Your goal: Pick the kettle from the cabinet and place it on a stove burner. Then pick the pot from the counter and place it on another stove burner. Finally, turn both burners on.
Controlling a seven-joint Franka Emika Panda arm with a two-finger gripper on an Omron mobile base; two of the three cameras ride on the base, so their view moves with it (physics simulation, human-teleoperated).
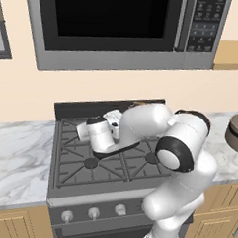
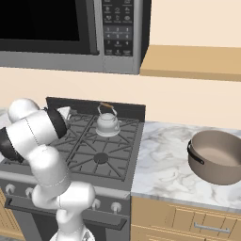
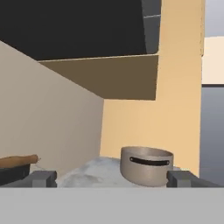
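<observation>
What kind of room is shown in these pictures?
It is most likely a home kitchen, rendered in simulation. A dark gas stove with iron grates stands between white marble-veined stone counters, a grey microwave hangs above it, and a small silvery metal kettle sits on a rear burner.

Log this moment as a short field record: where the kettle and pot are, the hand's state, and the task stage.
kettle: small silvery-grey metal kettle standing on the rear right burner of the dark gas stove
pot: wide round taupe-brown pot on the white marbled counter, right of the stove
hand: hand open, holding nothing, facing the pot
stage: kettle placed; pot not yet picked
</observation>
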